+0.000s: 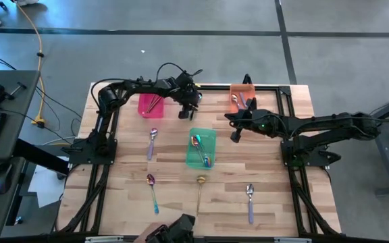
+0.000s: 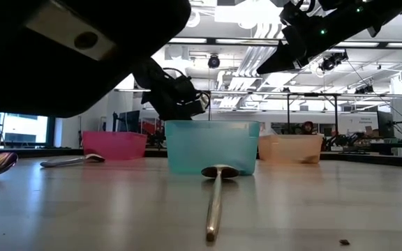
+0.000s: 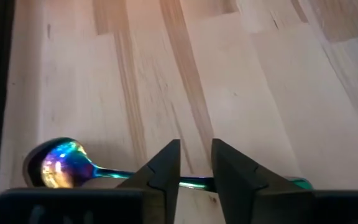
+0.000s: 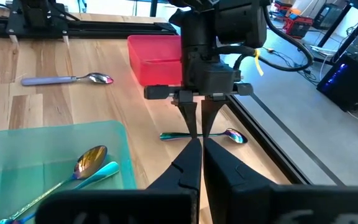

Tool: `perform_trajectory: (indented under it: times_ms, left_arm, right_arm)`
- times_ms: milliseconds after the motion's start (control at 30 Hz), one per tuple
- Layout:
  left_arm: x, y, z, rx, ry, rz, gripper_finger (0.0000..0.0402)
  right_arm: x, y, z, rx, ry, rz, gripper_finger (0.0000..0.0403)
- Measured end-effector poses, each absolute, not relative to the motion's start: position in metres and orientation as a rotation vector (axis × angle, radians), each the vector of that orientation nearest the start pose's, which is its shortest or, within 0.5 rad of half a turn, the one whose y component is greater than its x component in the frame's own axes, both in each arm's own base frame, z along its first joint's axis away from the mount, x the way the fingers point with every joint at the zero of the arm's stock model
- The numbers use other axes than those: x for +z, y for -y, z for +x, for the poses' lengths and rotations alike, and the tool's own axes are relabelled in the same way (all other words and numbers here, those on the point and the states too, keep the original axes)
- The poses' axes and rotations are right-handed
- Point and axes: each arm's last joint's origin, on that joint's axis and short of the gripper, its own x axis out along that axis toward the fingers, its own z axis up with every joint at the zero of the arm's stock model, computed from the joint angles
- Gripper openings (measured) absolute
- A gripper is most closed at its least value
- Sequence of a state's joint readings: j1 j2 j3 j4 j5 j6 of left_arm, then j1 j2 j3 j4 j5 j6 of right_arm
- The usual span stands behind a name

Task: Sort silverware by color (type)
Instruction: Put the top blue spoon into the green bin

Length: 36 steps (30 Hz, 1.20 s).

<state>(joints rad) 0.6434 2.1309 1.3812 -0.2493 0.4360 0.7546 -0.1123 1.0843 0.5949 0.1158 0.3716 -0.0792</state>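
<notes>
Left gripper (image 3: pixel 196 163): I have it down at the table's far edge between the pink bin (image 1: pixel 150 104) and the orange bin, fingers straddling the handle of an iridescent spoon (image 3: pixel 64 165); they stand slightly apart, so I cannot tell whether they grip it yet.
Spoon handling: I judge it light, stiff and slick, lying flat on the wood; mid-handle is the place to pinch, though thin metal may slip or pivot.
Loose spoons: a purple-handled spoon (image 1: pixel 152 142) lies left of the green bin; three more lie along the near side.
Green bin contents: teal-handled spoons (image 4: pixel 82 167) already inside.
In the way: the table's dark frame rail (image 4: pixel 272 158) runs just beside the spoon, leaving little room.
Right gripper (image 1: pixel 236 136): clenched empty, hovering near the orange bin (image 1: pixel 242 96).
</notes>
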Motion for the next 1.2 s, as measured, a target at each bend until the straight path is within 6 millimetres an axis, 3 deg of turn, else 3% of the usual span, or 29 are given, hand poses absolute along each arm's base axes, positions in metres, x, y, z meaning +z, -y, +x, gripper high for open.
perform_trajectory:
  times_ms: [300, 1200]
  left_arm:
    - [0.125, -0.248, 0.352, -0.14, -0.871, 0.188, 0.005]
    - [0.128, -0.244, 0.342, -0.018, -1.055, 0.158, 0.0048]
  right_arm:
    - [0.24, 0.036, 0.227, -0.462, -0.394, -0.125, 0.0]
    - [0.238, 0.036, 0.226, -0.462, -0.409, -0.117, 0.0]
